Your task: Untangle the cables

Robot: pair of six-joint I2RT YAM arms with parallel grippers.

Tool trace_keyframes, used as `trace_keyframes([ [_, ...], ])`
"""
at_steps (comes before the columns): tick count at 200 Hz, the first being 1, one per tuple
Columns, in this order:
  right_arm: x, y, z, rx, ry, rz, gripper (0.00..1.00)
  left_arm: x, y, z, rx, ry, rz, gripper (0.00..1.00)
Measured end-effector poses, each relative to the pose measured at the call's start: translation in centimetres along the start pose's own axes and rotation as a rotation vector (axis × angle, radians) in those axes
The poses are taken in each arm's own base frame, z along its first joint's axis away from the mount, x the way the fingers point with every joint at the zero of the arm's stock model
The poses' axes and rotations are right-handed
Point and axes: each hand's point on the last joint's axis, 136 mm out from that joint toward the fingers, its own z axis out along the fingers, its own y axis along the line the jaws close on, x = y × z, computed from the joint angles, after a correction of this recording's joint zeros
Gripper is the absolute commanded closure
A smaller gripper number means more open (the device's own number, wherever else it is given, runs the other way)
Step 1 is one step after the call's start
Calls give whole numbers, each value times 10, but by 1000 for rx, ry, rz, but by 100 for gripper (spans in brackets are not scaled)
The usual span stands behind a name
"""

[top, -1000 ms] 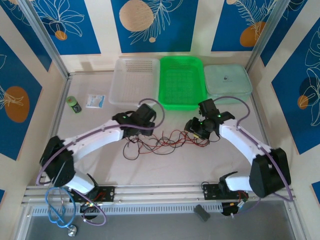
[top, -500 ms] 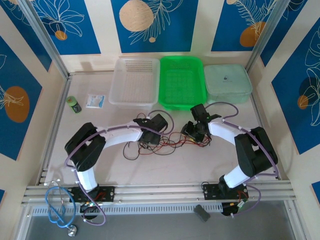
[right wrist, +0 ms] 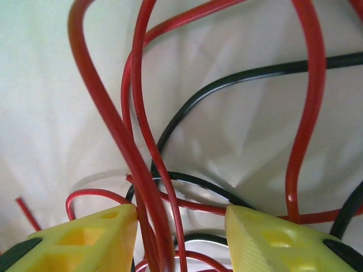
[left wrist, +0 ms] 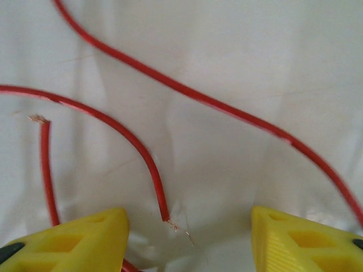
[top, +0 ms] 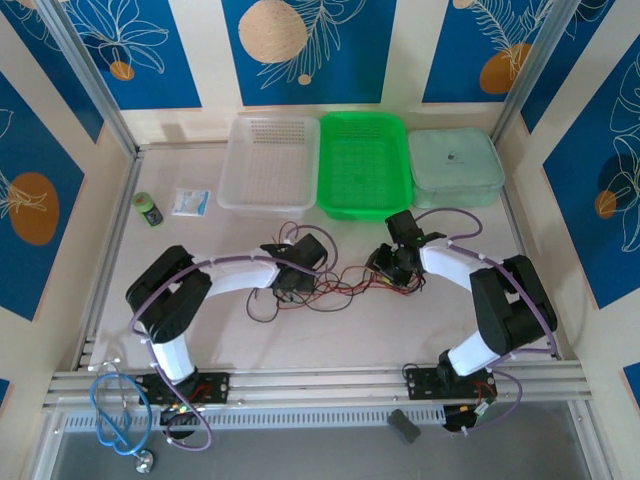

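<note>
Left claw (left wrist: 187, 220) has come down over the cables (top: 342, 283), spread astride one loose end; right claw (right wrist: 181, 218) spread around tangled strands; tangle not yet parted.

The left arm (top: 240, 277) and right arm (top: 450, 265) have white link shells and black joint housings. A purple cable (top: 447, 209) loops along each. The fingers (left wrist: 74, 238) are yellow moulded plastic with triangular recesses.

A robot lab booth: railed table (top: 400, 325), patterned walls (top: 310, 50)
</note>
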Motion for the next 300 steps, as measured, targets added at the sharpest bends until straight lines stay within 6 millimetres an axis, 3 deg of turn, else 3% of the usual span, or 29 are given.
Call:
trace_keyframes([
  [58,-15,-35,-17,117,-53,37,53,-14,66,2,-119,-16,-97,43],
  [85,-19,-48,-23,157,-58,39,53,-21,87,3,-146,-12,-126,43],
  [128,-26,-47,-47,173,-95,-13,53,-24,127,-4,-241,5,-138,43],
  [160,-28,-39,-71,150,-122,-56,52,-34,133,-21,-246,-17,-126,41],
  [199,-20,-17,-98,103,-130,-142,52,-55,131,-60,-198,-113,-134,39],
  [255,9,59,-134,3,-108,-367,52,-63,139,-107,-203,-157,-127,35],
  [276,23,84,-134,-14,-84,-441,51,-56,141,-111,-210,-126,-120,35],
  [300,40,102,-120,-16,-39,-503,50,-44,137,-108,-184,-78,-130,35],
])
